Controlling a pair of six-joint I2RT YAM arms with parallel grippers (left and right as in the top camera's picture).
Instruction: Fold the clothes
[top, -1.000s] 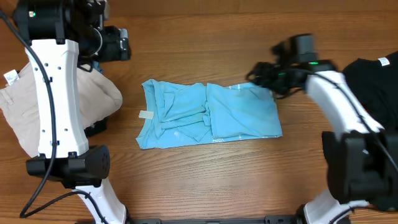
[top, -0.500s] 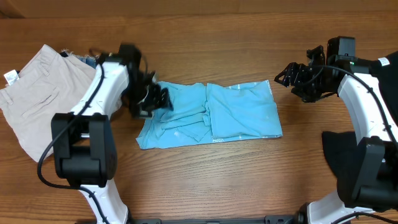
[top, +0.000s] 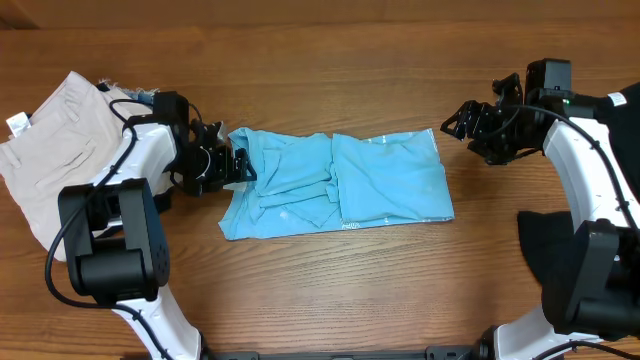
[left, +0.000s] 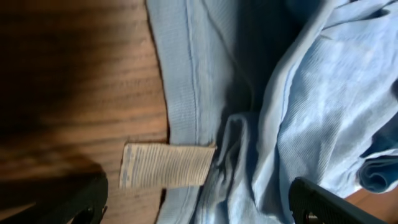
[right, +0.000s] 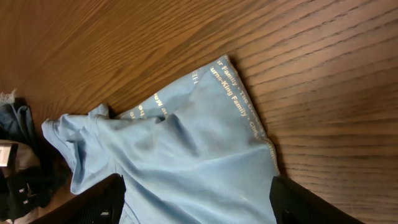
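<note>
Table (top: 350, 40): blue T-shirt (top: 380, 185) is lying mid-table, half folded and rumpled on its left part. Black T-shirt (top: 622, 130) is waiting at the right edge, beige trousers (top: 50, 150) at the left. Left gripper (top: 238, 166) is now sitting at the blue shirt's left edge, having come down from high above the table; jaws wide, gripping nothing. Right gripper (top: 450, 125) has backed off the top right corner, also wide and empty. Neck label (left: 165, 166) is poking out. Likely lining up the next fold.
</note>
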